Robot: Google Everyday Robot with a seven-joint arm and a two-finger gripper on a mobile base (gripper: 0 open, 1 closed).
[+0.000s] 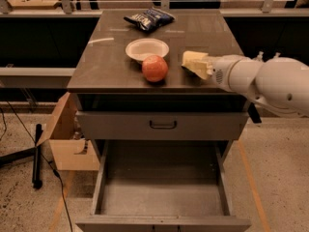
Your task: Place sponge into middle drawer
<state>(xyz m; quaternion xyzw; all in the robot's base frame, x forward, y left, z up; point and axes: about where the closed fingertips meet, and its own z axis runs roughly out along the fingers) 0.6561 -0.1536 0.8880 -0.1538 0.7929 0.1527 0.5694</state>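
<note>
Distinguishing the sponge from the gripper (pixel 192 64) is not possible: a pale yellow mass sits at the gripper tip, over the right front area of the cabinet top (pixel 108 57). Whether the gripper is closed on anything cannot be told. The white arm (pixel 270 83) enters from the right. A red fruit (pixel 154 68) lies just left of the gripper, apart from it. A white bowl (pixel 147 48) stands directly behind the fruit. A blue snack bag (pixel 148 19) lies at the rear. Below, a handled drawer (pixel 163 124) is shut. Under it, the open drawer (pixel 159 197) is pulled out. A cardboard box (pixel 67 141) stands on the floor at left.
</note>
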